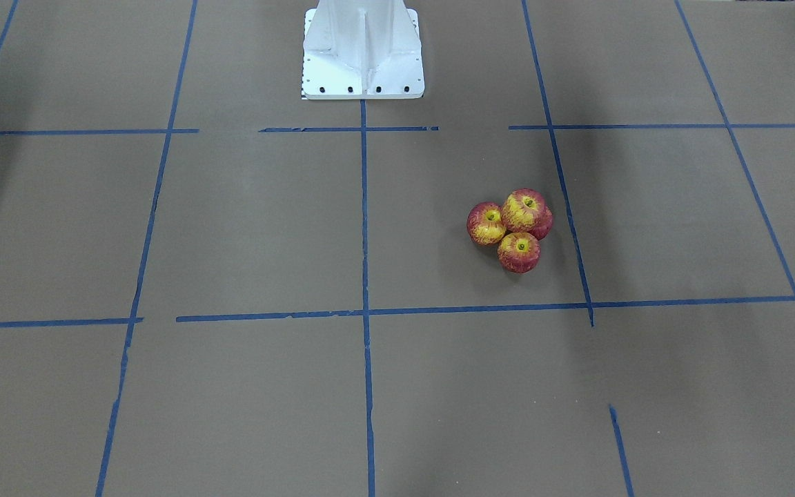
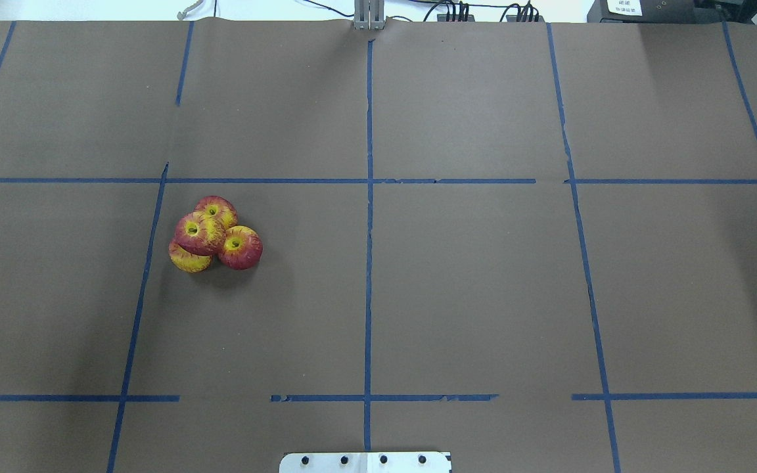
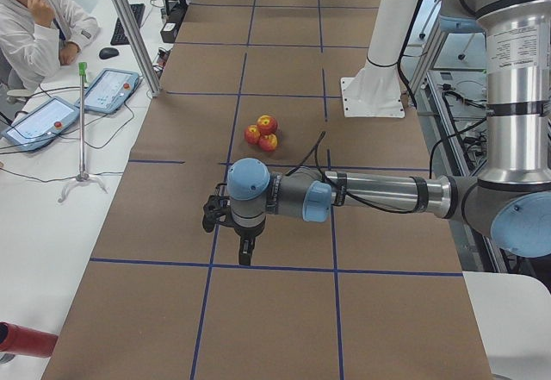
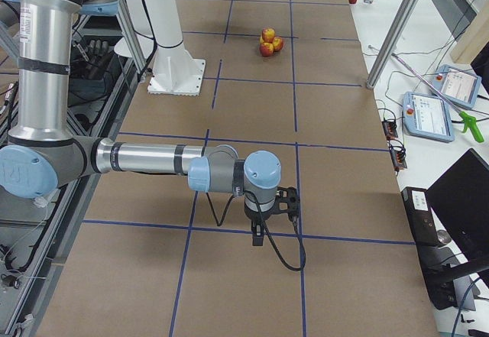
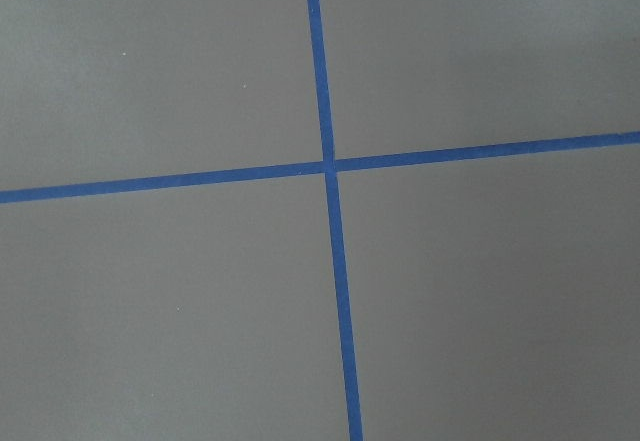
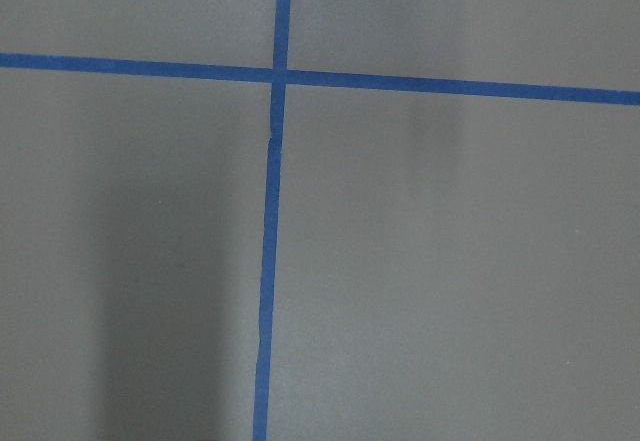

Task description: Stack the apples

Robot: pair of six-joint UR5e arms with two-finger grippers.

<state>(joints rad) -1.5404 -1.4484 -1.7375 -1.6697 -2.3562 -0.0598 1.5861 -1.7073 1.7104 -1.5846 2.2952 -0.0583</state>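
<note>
The apples [image 1: 524, 209] are small, red with yellow streaks, and sit in one tight cluster on the brown table paper. Three touch each other on the table and one rests on top [image 2: 198, 233]. The cluster also shows far off in the exterior left view [image 3: 262, 132] and the exterior right view [image 4: 268, 42]. My left gripper [image 3: 245, 259] hangs over the table's near end, well away from the apples. My right gripper [image 4: 257, 239] hangs over the opposite end. I cannot tell whether either is open or shut. Both wrist views show only paper and tape.
The white robot base [image 1: 363, 52] stands at the table's robot-side edge. Blue tape lines [image 2: 368, 197] divide the paper into squares. A seated operator [image 3: 39, 18], tablets [image 3: 108, 90] and a thin stand [image 3: 83, 121] are on a side bench.
</note>
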